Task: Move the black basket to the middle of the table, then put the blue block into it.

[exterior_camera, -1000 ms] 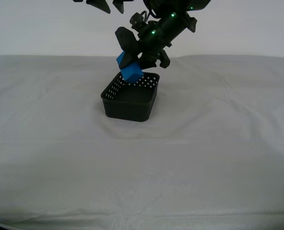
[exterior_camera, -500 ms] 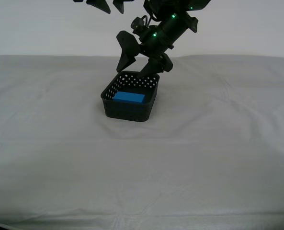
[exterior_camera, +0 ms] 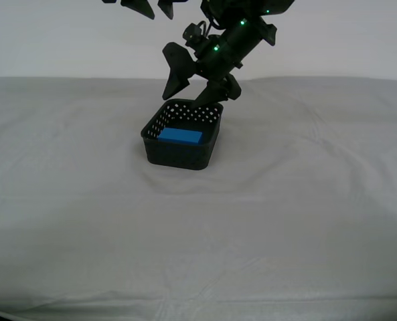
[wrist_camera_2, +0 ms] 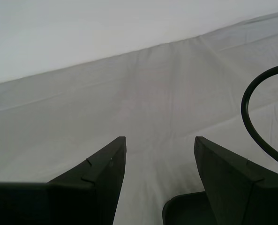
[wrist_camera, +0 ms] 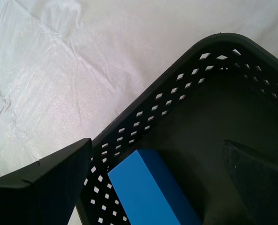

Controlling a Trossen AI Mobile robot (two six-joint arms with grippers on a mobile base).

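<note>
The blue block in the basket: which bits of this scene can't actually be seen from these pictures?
- Blue block: its lower part is hidden by the black basket's near wall in the exterior view; one end is cut off by the edge of the first wrist view.
- My second hand: its arm is cut off by the exterior view's top edge.
- My first hand: its fingertips overlap the dark basket rim.

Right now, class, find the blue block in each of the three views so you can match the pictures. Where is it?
Exterior view: the blue block lies flat inside the black basket, near the middle of the picture.
First wrist view: the block sits on the basket floor, between the open tool's fingers.
Second wrist view: not in it; only cloth shows.
Shared landmark: the basket's holed wall.
</note>
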